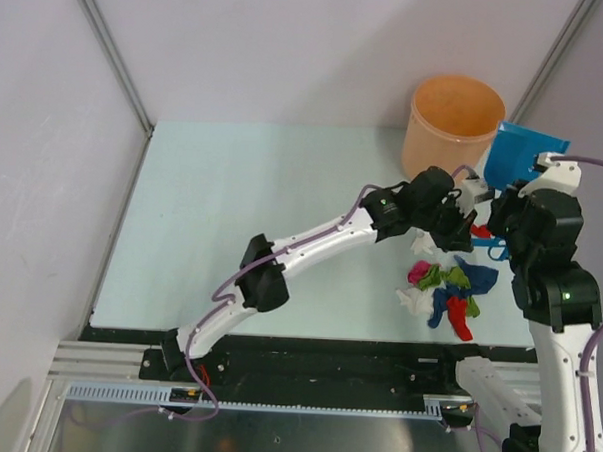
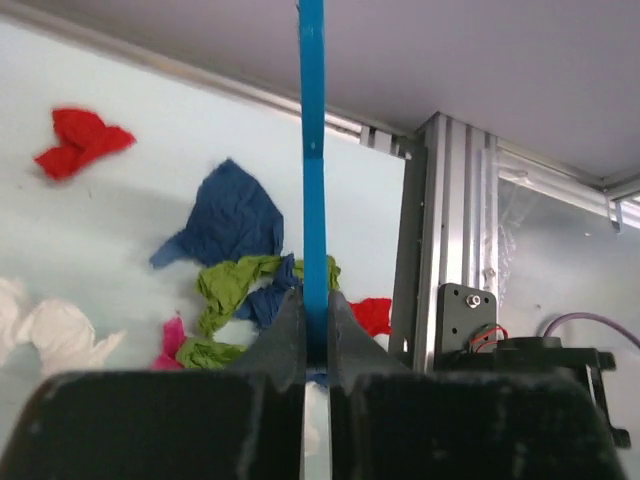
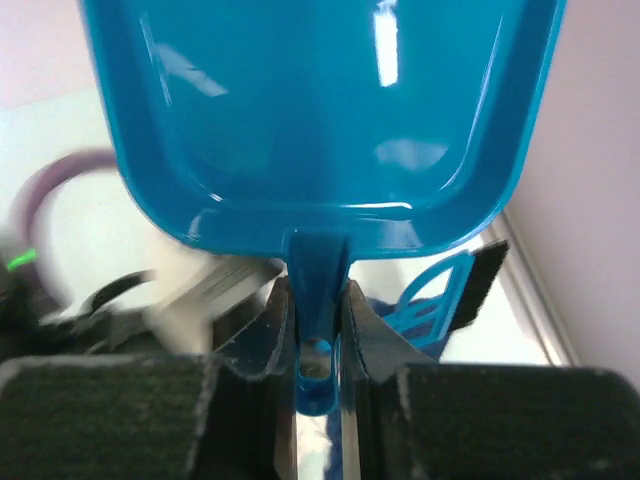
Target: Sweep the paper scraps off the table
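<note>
Scraps [image 1: 449, 288] of red, white, pink, green and dark blue paper lie bunched on the pale green surface [image 1: 262, 204], at its 4 o'clock corner. The heap's long axis runs from about 11 to 5 o'clock in the overhead view. One red piece sits just apart from it at 1 o'clock.

My left fingers [image 2: 285, 330] are pressed onto a thin blue strip [image 2: 312, 150], pinching it edge-on. Through my left wrist camera its long axis runs straight from 6 to 12 o'clock. The heap shows behind it, mostly on its 9 o'clock side.

My right fingers [image 3: 375, 335] pinch the handle of a blue dustpan [image 3: 320, 110]. The handle points to 6 o'clock and the open mouth to 12 in my right wrist camera. I see only glare on the bare blue plastic of the pan.

From above, the dustpan is at 3 o'clock of an orange bucket [image 1: 456, 118], just beside it. The bucket stands upright at the far edge of the surface, and what I see of its inside is plain orange wall.
</note>
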### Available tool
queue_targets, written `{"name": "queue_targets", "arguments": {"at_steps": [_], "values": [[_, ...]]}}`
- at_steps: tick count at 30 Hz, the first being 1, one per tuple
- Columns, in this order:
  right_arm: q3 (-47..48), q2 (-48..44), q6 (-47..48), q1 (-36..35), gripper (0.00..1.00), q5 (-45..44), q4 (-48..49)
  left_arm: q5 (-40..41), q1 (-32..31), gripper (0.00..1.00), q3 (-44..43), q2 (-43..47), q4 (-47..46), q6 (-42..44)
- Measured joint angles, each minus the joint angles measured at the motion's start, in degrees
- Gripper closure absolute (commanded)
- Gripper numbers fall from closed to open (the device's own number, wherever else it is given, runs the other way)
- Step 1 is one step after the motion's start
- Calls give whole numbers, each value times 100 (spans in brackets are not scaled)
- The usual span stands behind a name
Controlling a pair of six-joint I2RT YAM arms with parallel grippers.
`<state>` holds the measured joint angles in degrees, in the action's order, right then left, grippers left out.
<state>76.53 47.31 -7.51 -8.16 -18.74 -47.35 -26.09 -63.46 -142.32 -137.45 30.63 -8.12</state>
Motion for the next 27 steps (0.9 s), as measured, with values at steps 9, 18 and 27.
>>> {"name": "queue_targets", "arguments": {"at_steps": [9,18,27], "values": [[-2,-649,-48,-173,100,437,-256,-315,-179,100,-15,-1150,-498,-2092],[-2,-863,-42,-179,100,44,-496,-358,-302,100,151,-1604,-619,-2804],[-2,-866,-55,-179,100,-140,-549,-260,345,100,1154,-1226,-702,-2962]]}}
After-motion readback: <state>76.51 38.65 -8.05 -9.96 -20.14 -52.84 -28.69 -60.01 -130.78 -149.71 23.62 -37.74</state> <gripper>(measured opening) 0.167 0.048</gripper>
